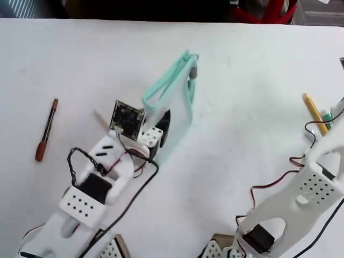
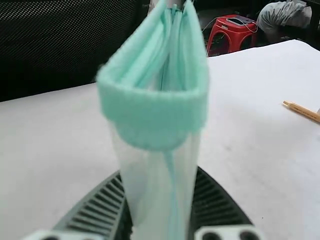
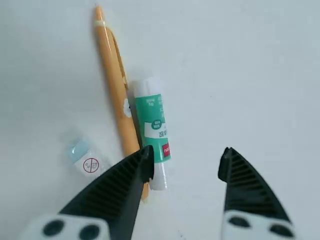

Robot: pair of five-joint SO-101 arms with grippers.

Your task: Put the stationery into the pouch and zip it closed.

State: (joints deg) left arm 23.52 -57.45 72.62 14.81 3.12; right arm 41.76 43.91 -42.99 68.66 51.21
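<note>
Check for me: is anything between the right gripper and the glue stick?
Nothing visible. The right gripper hangs open directly over the glue stick, at its end; the orange pen lies against the stick's other side.

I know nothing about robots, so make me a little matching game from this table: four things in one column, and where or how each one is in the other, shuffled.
Things
1. pouch
2. red pen
3. glue stick
4. right gripper

Places or states
A. open, just above the glue stick
B. lying right beside the orange pen
C. held in the left gripper
D. lying alone, apart from the other stationery

Pairs: 1-C, 2-D, 3-B, 4-A
</note>
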